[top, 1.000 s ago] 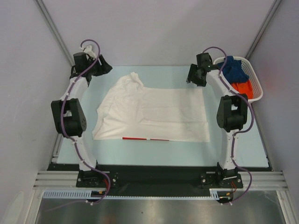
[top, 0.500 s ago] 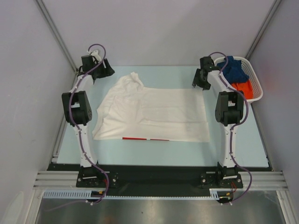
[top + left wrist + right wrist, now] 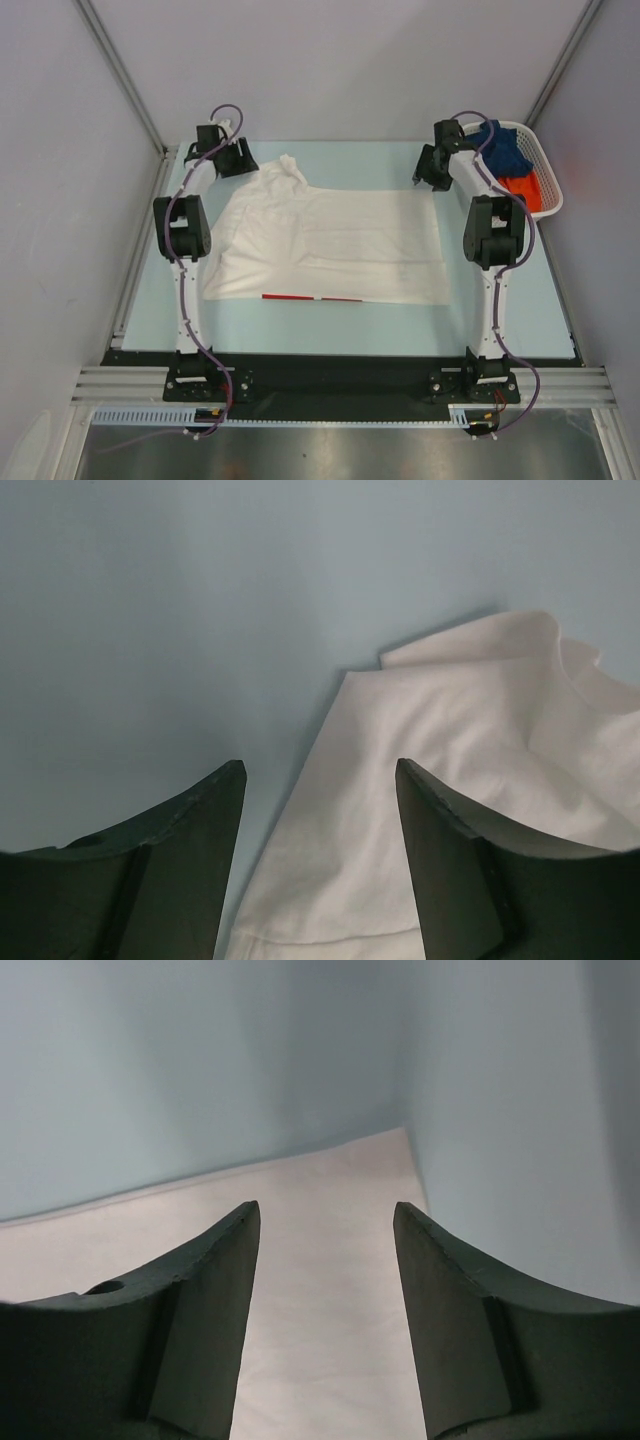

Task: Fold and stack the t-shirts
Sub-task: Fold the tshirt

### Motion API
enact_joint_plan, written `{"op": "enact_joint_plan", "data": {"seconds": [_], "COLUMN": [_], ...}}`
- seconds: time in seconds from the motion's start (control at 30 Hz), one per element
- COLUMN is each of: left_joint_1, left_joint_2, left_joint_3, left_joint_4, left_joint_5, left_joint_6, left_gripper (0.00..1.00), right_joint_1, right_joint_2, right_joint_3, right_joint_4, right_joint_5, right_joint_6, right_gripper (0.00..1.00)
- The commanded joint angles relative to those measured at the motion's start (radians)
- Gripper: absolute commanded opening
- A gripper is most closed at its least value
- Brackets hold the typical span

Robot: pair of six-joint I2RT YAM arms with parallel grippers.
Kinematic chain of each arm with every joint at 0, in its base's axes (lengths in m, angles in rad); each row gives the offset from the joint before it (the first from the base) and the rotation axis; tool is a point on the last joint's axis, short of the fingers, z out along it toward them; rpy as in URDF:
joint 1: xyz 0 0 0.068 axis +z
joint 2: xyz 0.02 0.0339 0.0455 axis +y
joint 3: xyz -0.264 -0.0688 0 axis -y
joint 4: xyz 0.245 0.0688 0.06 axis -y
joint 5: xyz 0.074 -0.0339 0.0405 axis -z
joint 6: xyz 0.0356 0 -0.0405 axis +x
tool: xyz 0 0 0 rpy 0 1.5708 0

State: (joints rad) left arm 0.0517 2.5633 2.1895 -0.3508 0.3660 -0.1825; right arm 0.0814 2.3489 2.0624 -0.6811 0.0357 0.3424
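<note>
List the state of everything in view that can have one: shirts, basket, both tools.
white t-shirt: unfolded, spread on the table, bunched at its far left corner
dark blue t-shirt: crumpled in the basket
orange t-shirt: crumpled in the basket, nearer than the blue one
basket: upright, holding both shirts
left tool: open, empty, over the white shirt's far left edge
right tool: open, empty, over its far right corner

A pale blue table is lying between grey walls. A white lattice basket is sitting at its far right corner, close to the right wall. 2 metal posts are slanting up at the back corners. A black plate and a ribbed rail are running along the near edge.
</note>
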Motion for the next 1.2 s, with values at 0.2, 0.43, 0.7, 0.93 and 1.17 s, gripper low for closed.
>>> {"op": "enact_joint_plan", "data": {"seconds": [0.2, 0.43, 0.7, 0.93, 1.17], "left_joint_1": [-0.042, -0.042, -0.042, -0.042, -0.070], "left_joint_2": [0.043, 0.051, -0.012, -0.231, -0.385], "left_joint_3": [0.153, 0.133, 0.130, 0.001, -0.111], "left_joint_4": [-0.235, -0.260, -0.228, -0.157, -0.208], "left_joint_5": [-0.121, -0.118, -0.104, -0.150, -0.087], "left_joint_6": [0.117, 0.158, 0.143, 0.112, 0.066], "left_gripper": [0.61, 0.51, 0.02, 0.00, 0.00], "right_joint_1": [-0.055, -0.060, -0.060, -0.063, -0.065], "right_joint_2": [-0.068, -0.066, -0.046, -0.045, -0.075], "right_joint_3": [-0.094, -0.087, -0.061, -0.045, -0.096], "right_joint_4": [0.071, 0.077, 0.040, -0.012, -0.106], "right_joint_5": [-0.074, -0.105, -0.135, -0.152, -0.217], "right_joint_6": [0.033, 0.024, 0.044, 0.059, 0.130], "right_gripper": [0.61, 0.61, 0.61, 0.61, 0.61]}}
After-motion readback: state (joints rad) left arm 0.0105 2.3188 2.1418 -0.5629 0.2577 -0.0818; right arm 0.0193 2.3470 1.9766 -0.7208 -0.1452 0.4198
